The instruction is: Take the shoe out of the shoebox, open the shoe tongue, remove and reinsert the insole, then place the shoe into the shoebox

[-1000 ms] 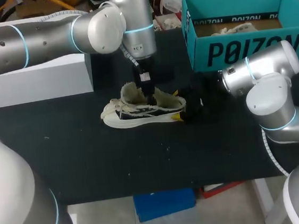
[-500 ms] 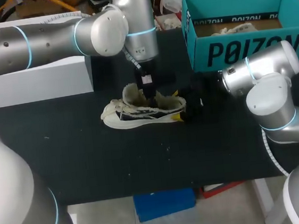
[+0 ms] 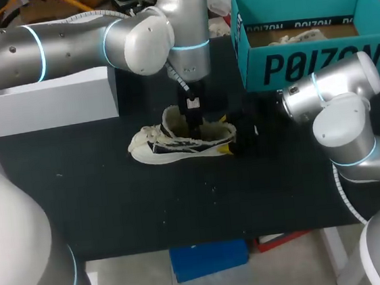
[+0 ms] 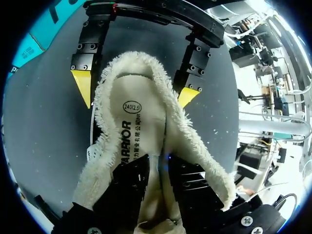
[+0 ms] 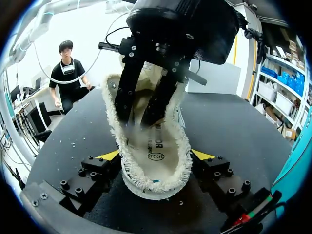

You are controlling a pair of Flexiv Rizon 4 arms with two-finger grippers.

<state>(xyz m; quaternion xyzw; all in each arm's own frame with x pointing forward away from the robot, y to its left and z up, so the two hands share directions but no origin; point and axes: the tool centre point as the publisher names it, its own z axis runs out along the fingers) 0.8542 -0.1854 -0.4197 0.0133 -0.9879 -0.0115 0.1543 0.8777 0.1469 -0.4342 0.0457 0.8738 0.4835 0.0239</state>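
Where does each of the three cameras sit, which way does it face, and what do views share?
Head view: above and behind the robot, looking down on the black table; both arms show, left hand inside the fleece-lined black-and-white shoe, right hand gripping its heel.
Left wrist view: on the left wrist, facing down into the shoe; own hand shows.
Right wrist view: on the right wrist, facing the heel; own hand shows.
Shared: all see shoe and both hands.

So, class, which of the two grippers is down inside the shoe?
The left gripper: it enters the shoe from above, while the right gripper clamps the heel from outside.
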